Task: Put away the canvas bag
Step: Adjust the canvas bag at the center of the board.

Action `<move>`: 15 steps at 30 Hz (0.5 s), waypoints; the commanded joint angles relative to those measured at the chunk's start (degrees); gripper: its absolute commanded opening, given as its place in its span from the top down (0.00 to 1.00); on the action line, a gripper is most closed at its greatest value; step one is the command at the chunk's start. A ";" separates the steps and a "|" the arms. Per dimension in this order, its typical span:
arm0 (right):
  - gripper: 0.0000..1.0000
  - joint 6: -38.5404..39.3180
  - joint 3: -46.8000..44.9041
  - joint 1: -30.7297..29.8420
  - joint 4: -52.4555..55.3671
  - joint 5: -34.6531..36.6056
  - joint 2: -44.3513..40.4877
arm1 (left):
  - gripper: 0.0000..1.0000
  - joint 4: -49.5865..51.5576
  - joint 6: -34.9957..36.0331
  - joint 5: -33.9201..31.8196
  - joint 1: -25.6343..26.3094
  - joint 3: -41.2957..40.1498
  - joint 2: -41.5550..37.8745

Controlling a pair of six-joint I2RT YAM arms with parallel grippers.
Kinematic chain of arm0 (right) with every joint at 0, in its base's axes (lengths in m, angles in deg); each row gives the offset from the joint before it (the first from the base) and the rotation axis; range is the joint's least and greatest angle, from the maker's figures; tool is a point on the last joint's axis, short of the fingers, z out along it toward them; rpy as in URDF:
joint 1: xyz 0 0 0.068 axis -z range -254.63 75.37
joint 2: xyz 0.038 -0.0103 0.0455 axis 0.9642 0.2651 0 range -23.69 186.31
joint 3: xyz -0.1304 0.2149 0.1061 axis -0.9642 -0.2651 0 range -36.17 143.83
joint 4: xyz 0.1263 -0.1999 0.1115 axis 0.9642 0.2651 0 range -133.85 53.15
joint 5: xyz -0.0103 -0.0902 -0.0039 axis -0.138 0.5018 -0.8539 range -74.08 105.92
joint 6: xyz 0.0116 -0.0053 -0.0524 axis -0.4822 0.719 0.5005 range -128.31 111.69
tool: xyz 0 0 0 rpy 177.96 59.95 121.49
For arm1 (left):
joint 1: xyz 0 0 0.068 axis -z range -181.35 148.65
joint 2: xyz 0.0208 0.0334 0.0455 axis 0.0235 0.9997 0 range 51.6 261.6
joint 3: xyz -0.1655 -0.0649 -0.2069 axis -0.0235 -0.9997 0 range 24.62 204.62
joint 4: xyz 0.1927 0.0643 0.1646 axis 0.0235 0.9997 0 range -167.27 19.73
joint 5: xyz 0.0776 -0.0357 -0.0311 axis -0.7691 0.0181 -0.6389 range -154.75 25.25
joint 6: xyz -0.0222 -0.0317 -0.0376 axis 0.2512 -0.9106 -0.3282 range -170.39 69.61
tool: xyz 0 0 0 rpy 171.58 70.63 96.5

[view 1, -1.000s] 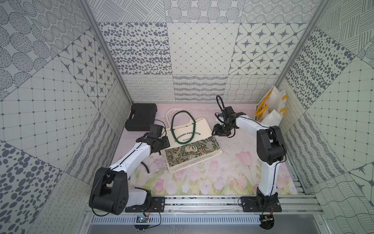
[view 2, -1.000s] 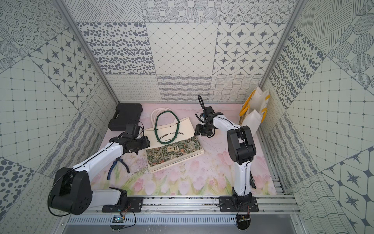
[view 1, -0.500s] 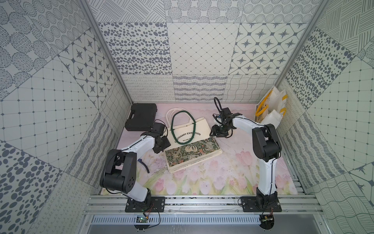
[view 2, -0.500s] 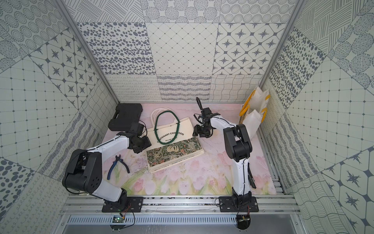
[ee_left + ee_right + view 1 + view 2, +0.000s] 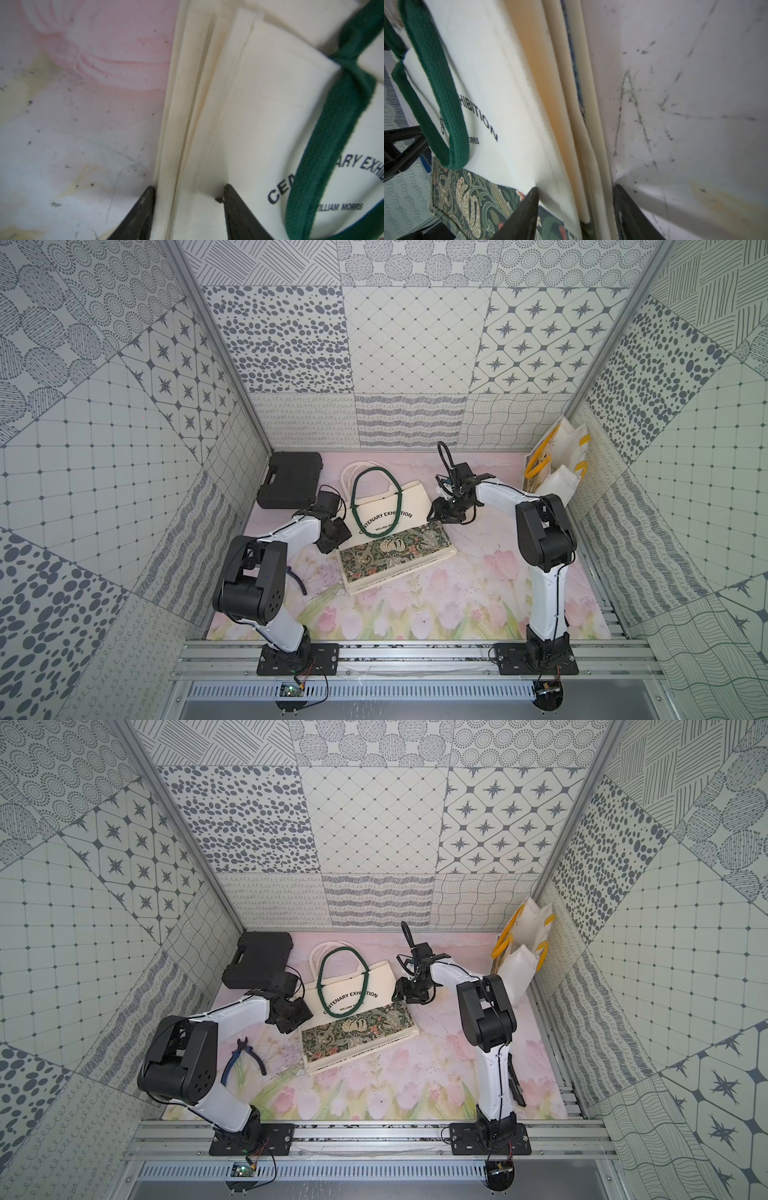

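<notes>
The bag (image 5: 409,499) (image 5: 374,979) is laid flat on the surface (image 5: 478,572), towards the far middle, with its patterned band on the near side and its green handle folded back over the white panel.

The left gripper (image 5: 338,539) (image 5: 297,1017) is set at the bag's left edge. In the left wrist view its jaws (image 5: 189,197) are seen apart, astride the stacked folds of that edge, one finger (image 5: 145,207) beside the fabric and one on it; the cloth between them lies flat.

The right gripper (image 5: 436,516) (image 5: 399,994) is set at the right edge, where the white panel meets the band. Its jaws (image 5: 575,191) are likewise apart, with the edge folds between them and the outer finger (image 5: 625,203) pressed against the surface.

A case (image 5: 291,479) is found far left, just beyond the left gripper. Pliers (image 5: 243,1058) lie near left, beside the left arm. Paper bags (image 5: 552,464) are propped against the far right wall. Bare surface is seen near the bag's front edge, and between the bag and the right wall.
</notes>
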 commanded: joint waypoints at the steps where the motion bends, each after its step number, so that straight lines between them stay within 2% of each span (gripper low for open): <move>1: 0.42 -3.43 -5.99 -0.81 -2.43 -2.64 -3.38 | 0.47 -4.49 0.09 7.30 -0.09 1.12 2.77; 7: 0.43 -8.29 -17.42 -0.80 -7.02 -2.72 -12.60 | 0.49 -7.52 1.48 12.44 0.65 2.70 5.85; 15: 0.43 -8.67 -23.16 -0.28 -6.09 1.05 -19.95 | 0.49 -8.72 1.25 14.34 5.50 6.42 9.06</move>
